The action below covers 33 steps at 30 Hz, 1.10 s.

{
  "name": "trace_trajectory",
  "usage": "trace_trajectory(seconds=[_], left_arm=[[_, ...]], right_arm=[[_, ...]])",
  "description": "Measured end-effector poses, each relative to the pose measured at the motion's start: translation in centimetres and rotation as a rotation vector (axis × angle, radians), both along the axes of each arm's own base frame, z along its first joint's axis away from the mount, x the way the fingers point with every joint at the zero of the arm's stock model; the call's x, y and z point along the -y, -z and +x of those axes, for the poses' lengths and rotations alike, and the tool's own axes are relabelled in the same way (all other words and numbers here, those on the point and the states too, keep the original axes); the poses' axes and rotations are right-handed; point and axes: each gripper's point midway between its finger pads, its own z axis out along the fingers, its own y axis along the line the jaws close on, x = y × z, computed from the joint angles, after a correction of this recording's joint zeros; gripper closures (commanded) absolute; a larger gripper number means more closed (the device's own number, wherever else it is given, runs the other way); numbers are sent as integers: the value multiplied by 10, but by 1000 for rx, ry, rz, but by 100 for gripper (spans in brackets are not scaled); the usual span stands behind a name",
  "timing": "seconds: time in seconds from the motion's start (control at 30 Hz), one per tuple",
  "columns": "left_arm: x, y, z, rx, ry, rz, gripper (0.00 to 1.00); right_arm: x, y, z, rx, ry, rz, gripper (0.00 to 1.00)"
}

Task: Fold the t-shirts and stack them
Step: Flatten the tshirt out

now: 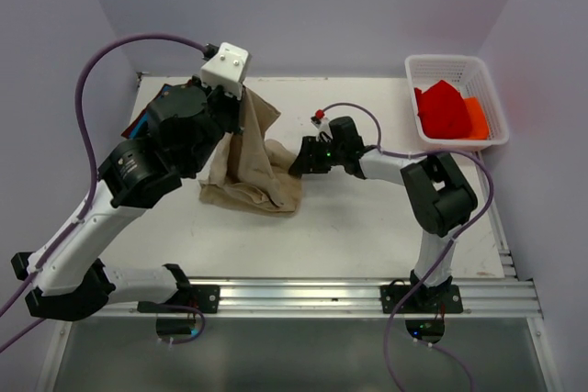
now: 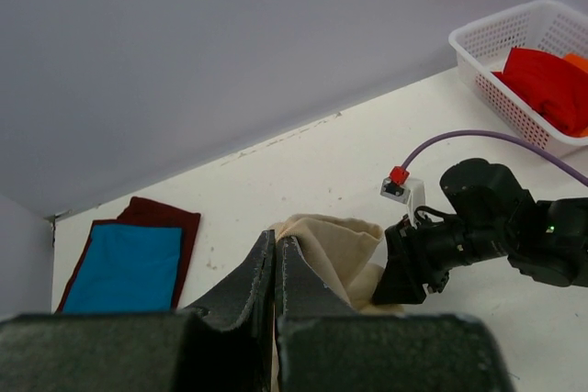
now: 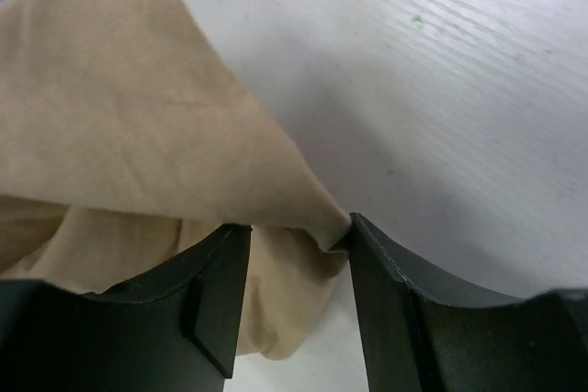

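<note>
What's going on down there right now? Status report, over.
Left gripper shut on tan t-shirt, one end held up. Right gripper open, jaws astride its edge. Nothing blocking.

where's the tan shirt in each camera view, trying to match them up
Top external: the tan t-shirt is left of centre, hanging from the raised left hand.
Left wrist: bottom centre, just beyond the shut left hand.
Right wrist: fills the left half, its corner between the parted jaws.
Shared landmark: the right hand, at the shirt's right edge.
</note>
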Motion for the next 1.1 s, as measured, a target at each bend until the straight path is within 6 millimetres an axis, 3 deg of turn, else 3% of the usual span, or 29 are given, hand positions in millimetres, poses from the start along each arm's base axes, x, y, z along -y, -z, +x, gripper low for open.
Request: trace_trajectory(seconds=[0.17, 0.2, 0.27, 0.37, 0.47, 0.57, 0.63, 0.73, 0.93, 1.0, 1.1], left_arm=[[-3, -1, -2, 4, 0, -5, 100], [-3, -1, -3, 4, 0, -5, 100], [-4, -1, -3, 4, 0, -6, 100], [-4, -2, -3, 6, 0, -8, 100], [-6, -2, -4, 8, -3, -10, 100], [-11, 0, -6, 8, -14, -7, 100], [-15, 3, -7, 6, -23, -3, 100], [-21, 7, -9, 7, -40, 0, 100], [-35, 14, -11, 11, -91, 8, 100], [-39, 12, -10, 19, -112, 7, 100], [-47, 9, -8, 36, -154, 17, 100]], right_arm=[[-16, -17, -6, 31, -56, 136, 68], [-18, -19, -9, 28, -70, 162, 85], [-23, -25, -10, 29, -86, 199, 100], [-29, -31, -11, 23, -109, 246, 100], [-26, -24, -13, 7, -104, 218, 100], [-10, -19, -14, 13, -57, 104, 100], [7, -27, -12, 48, -8, 3, 100], [38, -69, -3, 172, 93, -126, 100], [116, -201, 22, 507, 427, -310, 100], [143, -224, 23, 562, 537, -371, 100], [179, -233, 22, 589, 679, -481, 100]])
